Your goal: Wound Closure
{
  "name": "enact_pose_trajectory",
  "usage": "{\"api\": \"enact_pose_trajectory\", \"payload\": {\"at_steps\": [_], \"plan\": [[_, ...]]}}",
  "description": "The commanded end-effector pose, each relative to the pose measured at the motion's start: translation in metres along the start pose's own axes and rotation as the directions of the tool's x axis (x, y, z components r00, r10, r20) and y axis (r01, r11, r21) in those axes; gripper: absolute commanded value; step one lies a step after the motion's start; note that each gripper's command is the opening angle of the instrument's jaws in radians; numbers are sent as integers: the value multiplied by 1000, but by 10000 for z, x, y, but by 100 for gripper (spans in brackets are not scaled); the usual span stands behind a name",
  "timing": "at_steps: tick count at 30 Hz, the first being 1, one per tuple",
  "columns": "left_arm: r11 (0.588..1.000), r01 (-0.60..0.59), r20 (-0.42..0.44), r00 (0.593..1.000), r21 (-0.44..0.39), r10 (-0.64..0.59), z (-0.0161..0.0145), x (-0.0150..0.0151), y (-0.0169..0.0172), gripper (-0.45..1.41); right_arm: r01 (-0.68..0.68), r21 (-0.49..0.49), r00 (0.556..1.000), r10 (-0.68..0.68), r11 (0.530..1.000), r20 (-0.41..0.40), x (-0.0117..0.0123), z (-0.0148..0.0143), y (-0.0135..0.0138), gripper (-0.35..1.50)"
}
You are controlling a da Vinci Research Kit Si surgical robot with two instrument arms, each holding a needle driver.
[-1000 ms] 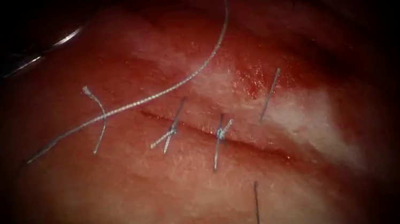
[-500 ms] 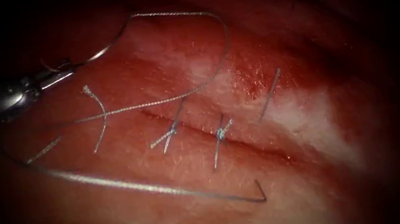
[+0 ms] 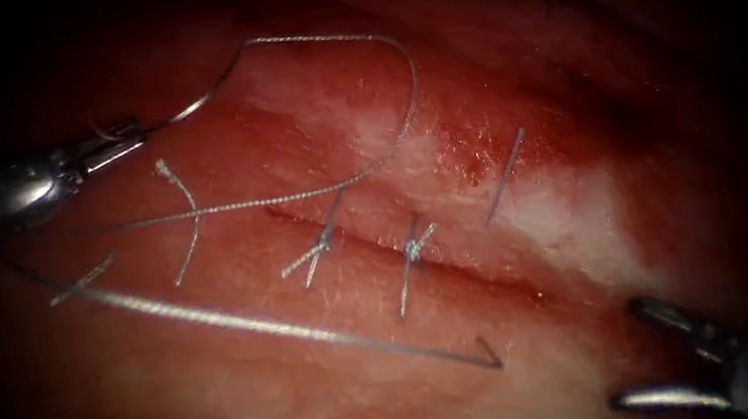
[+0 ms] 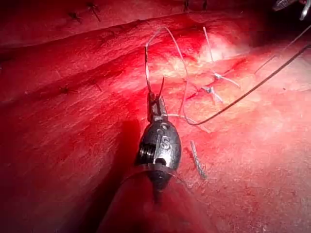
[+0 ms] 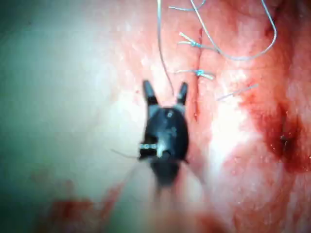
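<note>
Wound Closure, bench tissue [image 3: 226, 417]

**Progress.** Two knotted stitches [image 3: 324, 243] [image 3: 411, 249] sit across the cut [image 3: 487, 279] at mid-frame. To their right the cut is not tied. There a short thread end [image 3: 502, 176] stands on the right side of the cut. On the left side the thread [image 3: 241, 323] bends sharply at the tissue surface, lower centre. I judge a third stitch is placed but unknotted, and the lower-right stretch of the cut remains open. A loose cut end of thread [image 3: 183, 221] lies left of the stitches.

**Left tool** [image 3: 124, 138], upper left. Jaws are closed on a smooth metal curve that I take for the needle [image 3: 193, 98], gripped near one end. Its far end runs into the braided thread. The needle is clear of the tissue, off to the left of the cut.

**Right tool** [image 3: 627, 355], lower right. Jaws are spread wide and hold nothing.

**Views compared.**
- Endoscope view: gives the long thread run from lower centre to far left, plus both tools together. Red fluid [image 3: 475, 147] is on the right side of the cut.
- Left wrist view: confirms the left tool's jaws are clamped, with a short dark point just past them.
- Right wrist view: shows the gap between the right tool's jaws. A thread line ends there, and I cannot tell whether it touches them
</note>
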Motion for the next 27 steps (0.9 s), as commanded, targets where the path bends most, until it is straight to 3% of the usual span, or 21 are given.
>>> {"api": "enact_pose_trajectory", "payload": {"at_steps": [1, 2, 8, 16, 22, 27], "plan": [[1000, 1, 1, 1000, 0, -1, 5, -6, 4, -45, -32, -19, 999, 31, 999, -6, -9, 24, 24, 84], [1000, 1, 2, 1000, 0, -1, 5, -6, 4, -45, -83, -43, 997, 82, 996, -13, -16, 40, 45, 84], [1000, 3, 2, 1000, 0, -3, 4, -5, 5, -45, -223, -50, 974, 220, 974, -47, -48, 88, 89, 74], [1000, 5, 3, 1000, 4, -5, 4, -3, 7, -45, -369, -61, 926, 361, 927, -109, -66, 122, 133, 71], [1000, 5, 3, 1000, 4, -5, 3, -2, 8, -45, -427, -63, 900, 417, 902, -129, -72, 133, 144, 76], [1000, 5, 3, 1000, 5, -5, 3, -2, 8, -45, -438, -46, 893, 429, 898, -138, -68, 141, 134, 66]]}}
